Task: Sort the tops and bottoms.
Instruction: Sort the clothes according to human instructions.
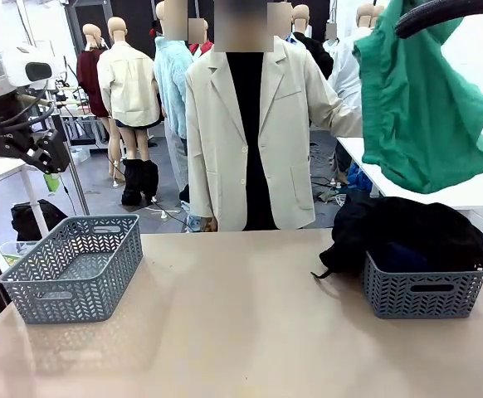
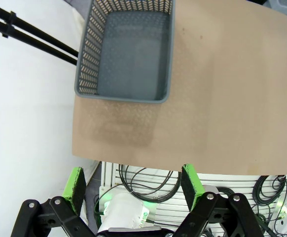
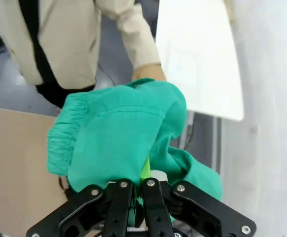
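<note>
The green shorts hang high at the right of the front view, above the right grey basket. In the right wrist view my right gripper is shut on the bunched shorts, whose elastic waistband shows at the left. A black garment fills that right basket and spills over its left side. My left gripper is open with nothing between its green pads. It is held high at the far left, above and short of the empty left basket.
A person in a cream coat stands at the far edge of the table; one hand is just behind the shorts. The empty left basket sits near the table's left edge. Bare tan tabletop lies between the baskets.
</note>
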Action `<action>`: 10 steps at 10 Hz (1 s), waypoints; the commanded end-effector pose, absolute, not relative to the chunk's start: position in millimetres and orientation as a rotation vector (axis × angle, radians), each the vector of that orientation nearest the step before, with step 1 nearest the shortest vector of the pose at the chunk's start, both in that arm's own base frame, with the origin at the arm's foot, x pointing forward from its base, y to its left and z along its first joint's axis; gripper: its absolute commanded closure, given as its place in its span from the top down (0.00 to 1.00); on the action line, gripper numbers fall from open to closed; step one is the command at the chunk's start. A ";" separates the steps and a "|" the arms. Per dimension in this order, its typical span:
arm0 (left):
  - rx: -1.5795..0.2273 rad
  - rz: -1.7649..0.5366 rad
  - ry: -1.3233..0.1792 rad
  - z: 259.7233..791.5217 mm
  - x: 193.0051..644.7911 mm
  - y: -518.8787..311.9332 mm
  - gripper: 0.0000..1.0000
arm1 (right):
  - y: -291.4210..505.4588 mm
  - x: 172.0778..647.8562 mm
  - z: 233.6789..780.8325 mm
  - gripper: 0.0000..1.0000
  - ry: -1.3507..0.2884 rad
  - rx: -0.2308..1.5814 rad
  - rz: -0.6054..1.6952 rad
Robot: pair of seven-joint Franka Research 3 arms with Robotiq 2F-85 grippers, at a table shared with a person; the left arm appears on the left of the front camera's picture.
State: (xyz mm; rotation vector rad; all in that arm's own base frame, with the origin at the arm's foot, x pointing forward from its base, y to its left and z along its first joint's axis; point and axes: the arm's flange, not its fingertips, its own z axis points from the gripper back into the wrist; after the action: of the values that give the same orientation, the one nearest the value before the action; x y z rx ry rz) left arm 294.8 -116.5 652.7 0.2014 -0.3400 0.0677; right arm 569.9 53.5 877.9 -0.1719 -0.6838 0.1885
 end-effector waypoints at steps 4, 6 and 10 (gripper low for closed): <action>0.191 0.068 -0.330 654.9 295.3 -114.9 1.00 | 0.6 497.3 713.0 0.00 -0.621 0.059 0.052; 0.191 0.068 -0.330 654.9 295.3 -114.9 1.00 | 1.4 477.1 666.9 0.00 -0.499 0.127 0.027; 0.191 0.068 -0.330 654.9 295.3 -114.9 1.00 | 2.7 438.5 595.4 0.00 -0.270 0.033 0.063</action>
State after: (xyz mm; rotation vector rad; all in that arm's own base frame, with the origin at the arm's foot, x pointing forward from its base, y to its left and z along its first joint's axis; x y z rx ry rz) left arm 294.8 -116.5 652.6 0.2014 -0.3396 0.0677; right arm 607.8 -2.0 783.5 0.0765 -0.3138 0.0417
